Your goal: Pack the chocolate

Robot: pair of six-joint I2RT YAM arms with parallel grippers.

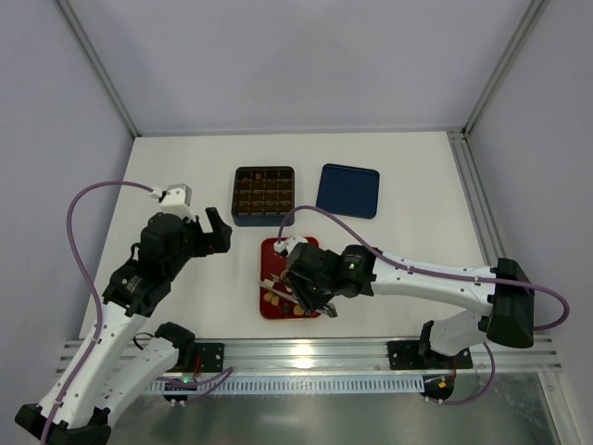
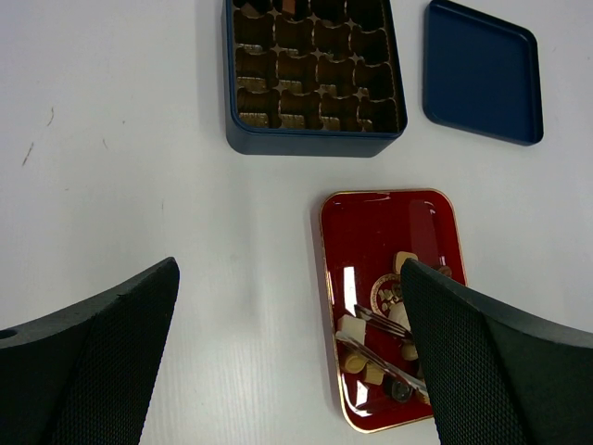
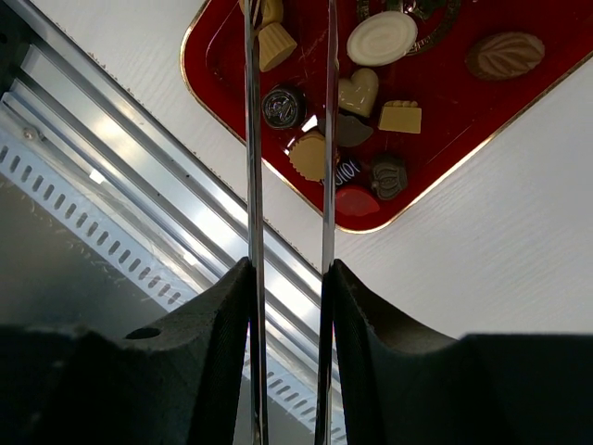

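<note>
Red tray on the table, just in front of the dark blue box with brown grid insert; loose lid beside the box. Clustered at the near end of the tray, the chocolate: small moulded pieces in cream, tan and dark brown, several touching.

Judged light, rigid and glossy, hence slippery between metal and easily scuffed or chipped by hard squeezing. Best taken across two opposite flanks, low on the piece, preferably one lying apart from its neighbours.

Directly above the cluster, right gripper clamped upon a pair of steel tweezers. Blades parallel and parted, a tan fluted piece seen between them. Tips out of the wrist view, nothing seen gripped.

Over the table to the left of the tray, left gripper spread wide and empty, well apart from the chocolate. Most visible grid cells unfilled.
</note>
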